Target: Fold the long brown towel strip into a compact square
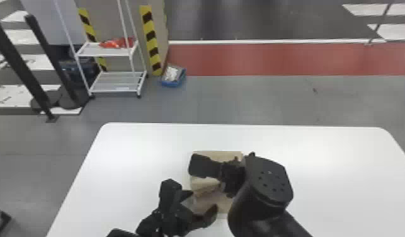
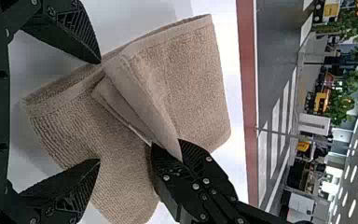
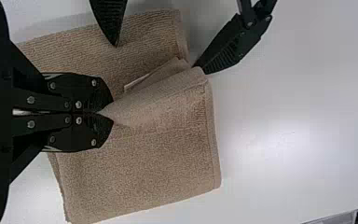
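Observation:
On the table's near middle lies the brown towel (image 1: 218, 200), folded over in layers, with one fold raised along its middle. My right gripper (image 1: 192, 181) is above the towel in the head view; in the right wrist view the right gripper (image 3: 106, 113) is shut on that raised fold. At the towel's left side stands my left gripper (image 1: 204, 200), its fingers apart. In the left wrist view the left gripper (image 2: 99, 112) is open over the towel (image 2: 186, 79), with cloth lying between and beyond its fingertips.
The white table (image 1: 141, 141) has rounded far corners. Beyond it on the floor stand a white wire shelf rack (image 1: 116, 82), a blue bin (image 1: 173, 75) and black posts (image 1: 19, 63) at the far left.

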You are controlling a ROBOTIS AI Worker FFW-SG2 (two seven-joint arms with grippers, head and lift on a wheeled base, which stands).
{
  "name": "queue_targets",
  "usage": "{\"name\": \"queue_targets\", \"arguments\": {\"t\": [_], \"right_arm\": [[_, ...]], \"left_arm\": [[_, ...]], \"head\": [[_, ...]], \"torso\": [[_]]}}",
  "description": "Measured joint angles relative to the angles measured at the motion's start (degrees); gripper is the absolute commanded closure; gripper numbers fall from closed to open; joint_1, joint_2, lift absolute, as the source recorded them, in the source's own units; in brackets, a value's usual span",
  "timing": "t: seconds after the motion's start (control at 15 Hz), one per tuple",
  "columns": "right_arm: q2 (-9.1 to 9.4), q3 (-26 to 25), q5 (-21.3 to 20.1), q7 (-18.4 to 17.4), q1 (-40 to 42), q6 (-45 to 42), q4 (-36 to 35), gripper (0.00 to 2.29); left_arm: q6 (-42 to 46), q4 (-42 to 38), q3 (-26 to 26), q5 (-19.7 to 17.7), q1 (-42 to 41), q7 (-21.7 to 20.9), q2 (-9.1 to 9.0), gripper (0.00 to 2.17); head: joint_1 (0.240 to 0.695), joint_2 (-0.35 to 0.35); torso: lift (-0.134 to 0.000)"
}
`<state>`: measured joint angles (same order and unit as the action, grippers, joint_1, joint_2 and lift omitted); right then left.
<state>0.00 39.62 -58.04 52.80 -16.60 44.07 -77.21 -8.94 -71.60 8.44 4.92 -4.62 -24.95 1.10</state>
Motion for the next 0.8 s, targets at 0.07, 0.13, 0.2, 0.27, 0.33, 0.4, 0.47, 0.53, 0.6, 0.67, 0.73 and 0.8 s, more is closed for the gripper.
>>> {"name": "queue_targets", "arguments": {"t": [0.07,0.13,0.2,0.27,0.33,0.4,0.47,0.53,0.6,0.67,0.73,0.8], "right_arm": [[0.0,-0.3,0.1,0.7,0.3,0.2,-1.3,1.18],[0.0,-0.4,0.2,1.6,0.5,0.4,-2.6,1.18],[0.0,-0.5,0.2,2.5,0.8,0.6,-3.8,1.18],[0.0,-0.5,0.2,3.3,1.0,0.8,-4.5,1.18],[0.0,-0.5,0.2,4.2,1.1,1.0,-5.0,1.18],[0.0,-0.5,0.1,5.2,1.2,1.1,-5.1,1.18],[0.0,-0.5,-0.1,6.1,1.3,1.1,-5.1,1.18],[0.0,-0.6,-0.3,7.3,1.3,0.9,-5.1,1.18],[0.0,-0.7,-0.6,8.4,1.3,0.7,-5.1,1.18],[0.0,-0.8,-0.9,9.3,1.3,0.3,-5.2,1.18],[0.0,-0.9,-1.3,9.7,1.2,0.0,-5.5,1.18],[0.0,-1.0,-1.6,9.8,1.2,-0.4,-5.6,1.18]], "left_arm": [[0.0,0.1,0.0,0.0,0.1,0.0,-0.02,0.14],[0.0,0.2,0.0,0.0,0.2,0.0,-0.04,0.14],[0.0,0.2,0.0,0.0,0.3,0.0,-0.05,0.14],[0.0,0.3,0.0,0.0,0.3,0.0,-0.05,0.14],[0.0,0.3,0.0,0.0,0.3,0.0,-0.04,0.14],[0.0,0.3,0.0,0.0,0.3,0.0,-0.04,0.14],[0.0,0.3,0.0,0.0,0.3,0.0,-0.01,0.14],[0.0,0.3,0.0,0.0,0.3,0.0,0.02,0.14],[0.0,0.3,-0.1,0.0,0.3,0.0,0.03,0.14],[0.0,0.3,-0.1,0.0,0.3,0.0,0.05,0.14],[0.0,0.3,-0.2,0.1,0.3,0.0,0.08,0.14],[0.0,0.3,-0.2,0.1,0.3,0.0,0.11,0.14]], "head": [[0.695,0.077],[0.695,0.081],[0.695,0.085],[0.695,0.092],[0.695,0.094],[0.695,0.095],[0.695,0.096],[0.695,0.098],[0.695,0.099],[0.695,0.101],[0.695,0.102],[0.695,0.103]], "torso": [[0.0],[0.0],[0.0],[0.0],[0.0],[0.0],[0.0],[0.0],[0.0],[0.0],[0.0],[0.0]]}}
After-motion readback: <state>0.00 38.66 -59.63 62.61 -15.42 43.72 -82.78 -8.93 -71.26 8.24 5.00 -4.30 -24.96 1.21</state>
